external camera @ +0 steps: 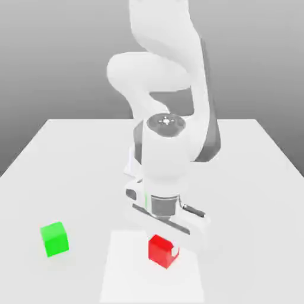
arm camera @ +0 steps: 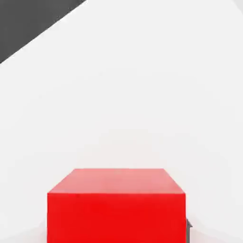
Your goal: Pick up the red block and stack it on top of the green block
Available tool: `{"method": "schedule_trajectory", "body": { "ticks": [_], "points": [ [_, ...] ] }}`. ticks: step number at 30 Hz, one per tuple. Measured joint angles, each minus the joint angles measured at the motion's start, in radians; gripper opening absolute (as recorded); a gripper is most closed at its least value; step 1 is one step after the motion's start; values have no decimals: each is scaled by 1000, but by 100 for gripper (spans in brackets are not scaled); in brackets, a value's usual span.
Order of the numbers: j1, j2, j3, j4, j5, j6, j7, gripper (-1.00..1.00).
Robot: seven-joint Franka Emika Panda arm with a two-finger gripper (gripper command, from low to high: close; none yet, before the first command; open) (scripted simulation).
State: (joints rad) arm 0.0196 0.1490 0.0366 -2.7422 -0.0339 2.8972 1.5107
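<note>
The red block (external camera: 158,249) is a small bright cube on the white table (external camera: 71,154), near its front edge. My gripper (external camera: 164,247) comes straight down over it, and its fingers hug the block's sides, shut on it. A pale finger overlaps the cube's side toward the exterior view's right. In the hand view the red block (arm camera: 116,209) looms very close, with a sliver of dark fingertip at its edge. The green block (external camera: 54,239), a cube of like size, rests on the table well off to the exterior view's left of the red one, apart from the gripper.
The arm's white body (external camera: 166,89) rises behind the hand in the middle of the table. A lighter rectangular patch (external camera: 124,273) marks the table under the red block. In the hand view, the table's edge meets a dark background (arm camera: 28,23).
</note>
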Motion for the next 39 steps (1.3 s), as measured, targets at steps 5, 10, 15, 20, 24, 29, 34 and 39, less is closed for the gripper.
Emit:
{"method": "schedule_trajectory", "body": {
  "ticks": [5, 10, 15, 20, 24, 29, 34, 39],
  "points": [
    [-17, -121, 3, -18, 30, -107, -48, -100],
    [-116, -143, -29, -8, 43, -141, -235, -100],
    [-207, -155, -68, 6, 48, -168, -432, -100],
    [-276, -168, -115, 19, 45, -195, -623, -100],
    [-336, -178, -158, 30, 37, -216, -773, -100],
    [-413, -191, -208, 44, 23, -241, -956, -100],
    [-448, -82, -195, 54, 67, -143, -1057, -100],
    [-461, 8, -172, 58, 106, -59, -1088, 100]
  ]
}}
